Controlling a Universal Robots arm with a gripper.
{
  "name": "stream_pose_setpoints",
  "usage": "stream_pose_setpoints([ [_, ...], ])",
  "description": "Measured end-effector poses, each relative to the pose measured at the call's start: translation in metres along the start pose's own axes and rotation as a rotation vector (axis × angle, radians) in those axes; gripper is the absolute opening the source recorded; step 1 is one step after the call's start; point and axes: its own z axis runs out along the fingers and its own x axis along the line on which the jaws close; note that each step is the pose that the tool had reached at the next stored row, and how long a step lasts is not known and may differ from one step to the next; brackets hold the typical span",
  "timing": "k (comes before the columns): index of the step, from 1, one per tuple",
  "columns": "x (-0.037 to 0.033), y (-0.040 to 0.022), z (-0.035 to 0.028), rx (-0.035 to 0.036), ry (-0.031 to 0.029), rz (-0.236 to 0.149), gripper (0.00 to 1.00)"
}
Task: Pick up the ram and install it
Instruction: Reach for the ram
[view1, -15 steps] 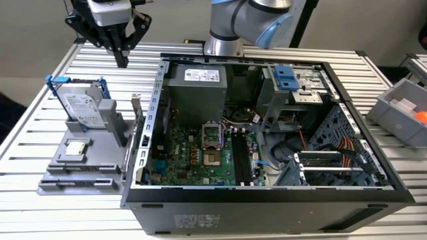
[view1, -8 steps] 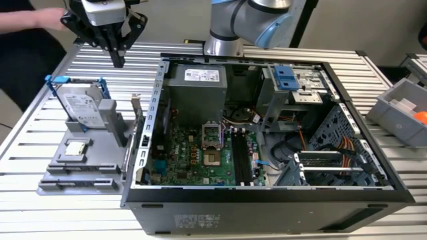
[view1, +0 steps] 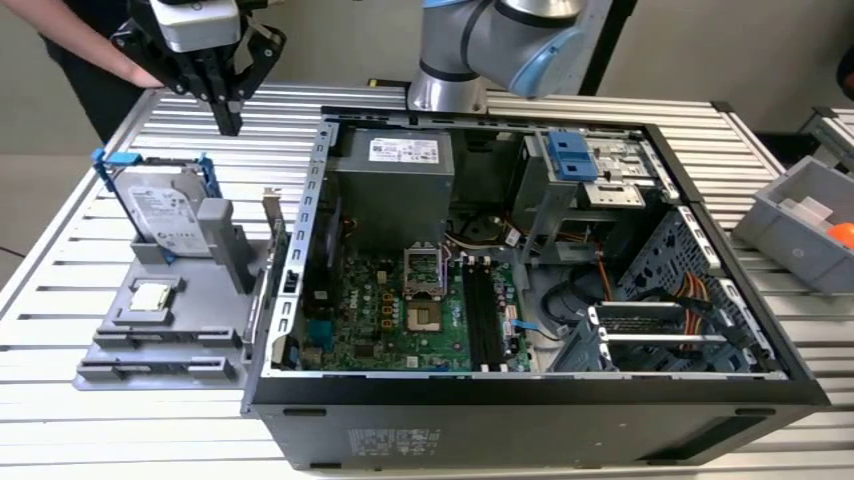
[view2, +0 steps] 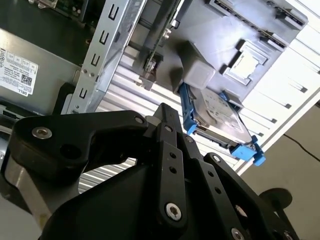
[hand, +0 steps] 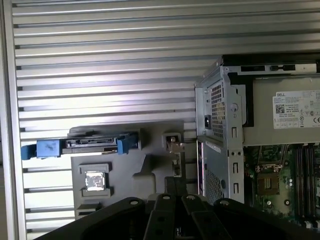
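While the ram (view1: 271, 215) stands on end in the gray holder (view1: 160, 345), the hand (view1: 230, 120) hangs high above it with nothing in it.
From where I stand the fingers look pressed together and point straight down, well apart from the ram and nearer above the hard drive (view1: 163, 212) in its blue frame. The holder sits on the slatted surface (view1: 54, 250), and I'd guess it props the parts so that an edge is free to grab. The ram sits in a slot at the front of the holder, thin edge up, and the processor chip (view1: 150, 296) lies flat. The long black memory slots (view1: 483, 315) on the motherboard look bare, so nothing is installed yet.
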Motion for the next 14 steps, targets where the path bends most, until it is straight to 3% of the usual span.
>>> stream_pose_setpoints([
  [14,0.0151,-0.0011,-0.0003,0.0001,0.0001,0.000,0.00],
])
